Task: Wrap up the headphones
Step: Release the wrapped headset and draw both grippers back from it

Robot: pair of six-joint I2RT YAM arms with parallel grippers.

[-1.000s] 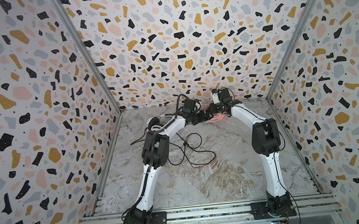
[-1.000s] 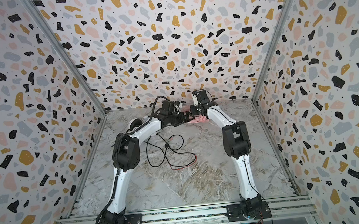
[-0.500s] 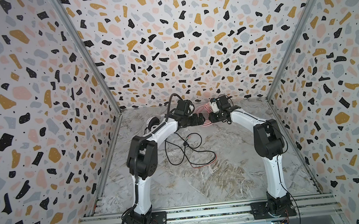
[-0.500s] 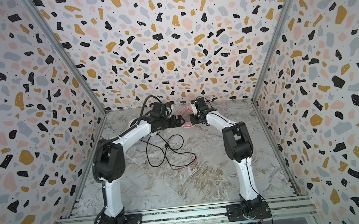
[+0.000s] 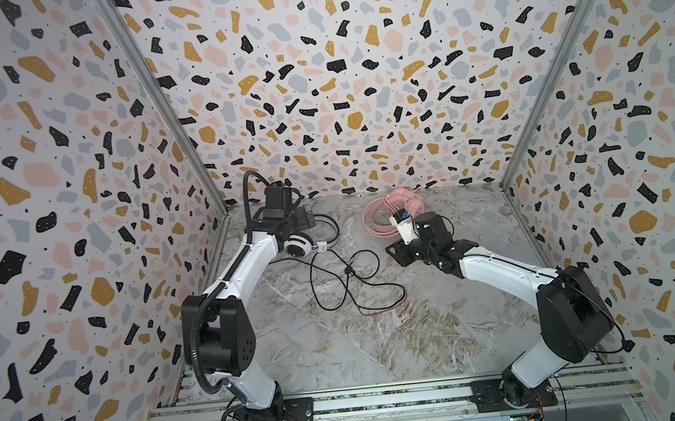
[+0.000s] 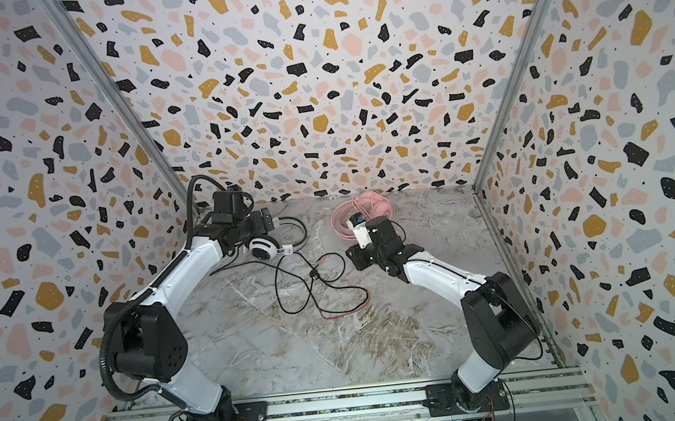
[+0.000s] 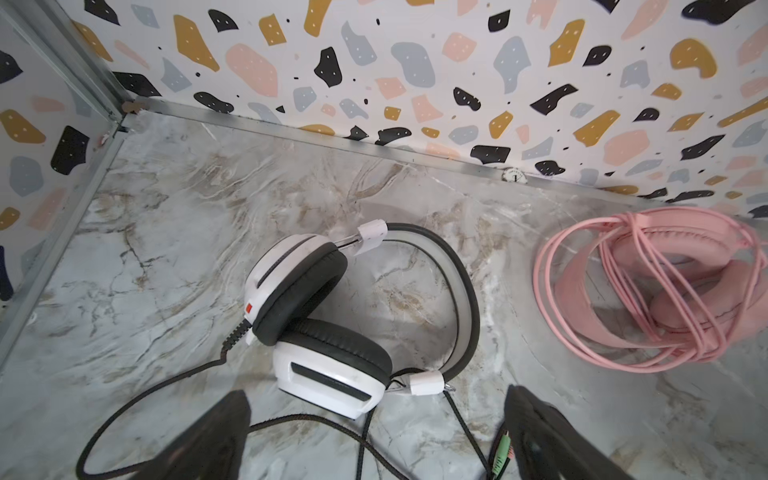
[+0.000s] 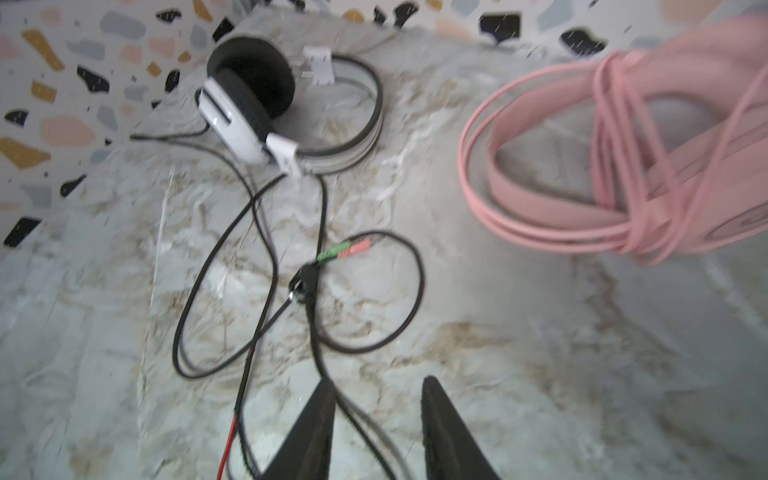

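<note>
Moved: left arm [image 5: 244,265] and right arm [image 5: 499,272] are drawn apart, off pink cable-wound over-ear headset [image 7: 665,253] by back wall [image 5: 338,95] | white black-striped headset [image 7: 324,365] is set on desk [image 5: 380,341] just ahead of left jaws, spread wide, empty | right jaws part-open, empty, over its loose black cable [image 8: 303,284]

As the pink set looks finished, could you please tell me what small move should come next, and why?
Probably lower the left tool onto the white headphones and grip them: its jaws stand open over them, their black cable lies loose across the table, and the pink headphones already have their cable wound round.
</note>
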